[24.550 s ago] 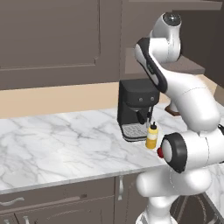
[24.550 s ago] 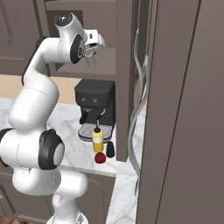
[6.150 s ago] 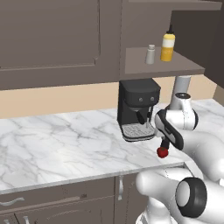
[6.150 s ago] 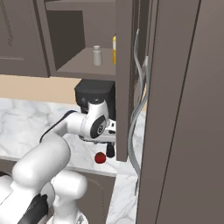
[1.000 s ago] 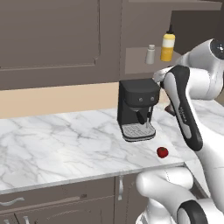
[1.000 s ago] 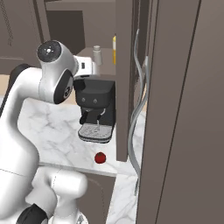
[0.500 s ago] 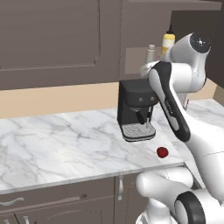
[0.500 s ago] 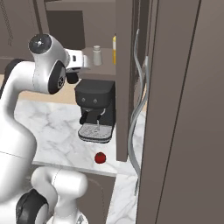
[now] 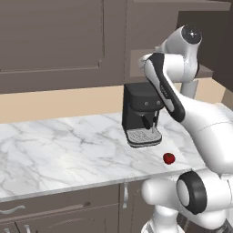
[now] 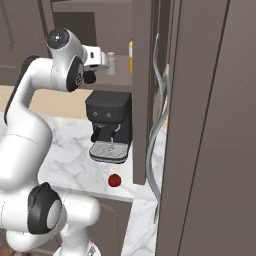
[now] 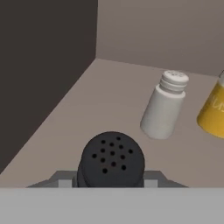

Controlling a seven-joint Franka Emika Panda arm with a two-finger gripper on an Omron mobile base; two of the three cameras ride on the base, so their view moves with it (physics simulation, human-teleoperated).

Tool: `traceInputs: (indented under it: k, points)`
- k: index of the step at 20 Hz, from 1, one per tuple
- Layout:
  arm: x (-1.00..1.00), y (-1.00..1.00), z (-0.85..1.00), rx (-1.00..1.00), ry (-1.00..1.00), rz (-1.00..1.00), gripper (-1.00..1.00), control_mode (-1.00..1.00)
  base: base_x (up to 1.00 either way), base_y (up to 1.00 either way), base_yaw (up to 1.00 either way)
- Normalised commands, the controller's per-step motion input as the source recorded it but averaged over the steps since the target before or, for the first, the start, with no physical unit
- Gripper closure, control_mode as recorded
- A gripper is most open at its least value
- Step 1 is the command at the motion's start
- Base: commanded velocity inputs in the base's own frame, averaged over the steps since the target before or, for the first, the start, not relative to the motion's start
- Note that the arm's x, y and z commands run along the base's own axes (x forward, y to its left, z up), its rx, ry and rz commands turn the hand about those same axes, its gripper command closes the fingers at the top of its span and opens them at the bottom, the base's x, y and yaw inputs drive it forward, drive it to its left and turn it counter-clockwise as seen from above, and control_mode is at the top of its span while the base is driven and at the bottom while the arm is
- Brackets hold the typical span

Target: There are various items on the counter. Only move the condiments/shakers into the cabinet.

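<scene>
The gripper [image 11: 111, 186] squeezes the dark shaker [image 11: 111, 160]; the white shaker [image 11: 164, 106] stands at two o'clock.

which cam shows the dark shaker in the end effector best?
Hand view: the dark shaker sits front and centre, its perforated top facing the camera, over the cabinet shelf near the white shaker. In the right base view the end effector reaches the shelf, but the shaker is too small to tell. The left base view adds nothing on it.

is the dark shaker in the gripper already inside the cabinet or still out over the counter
Inside. In the hand view the dark shaker, gripped, sits over the brown cabinet shelf, near the white shaker and yellow bottle.
</scene>
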Motion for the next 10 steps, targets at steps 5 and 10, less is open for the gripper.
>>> traceInputs:
  k: [5,10]
  points:
    - [0.63,0.0,0.0,0.0,0.0,0.0,1.0,-1.0,0.0,0.0,0.0]
    - [0.49,0.02,0.0,0.0,0.0,0.0,1.0,-1.0,0.0,0.0,0.0]
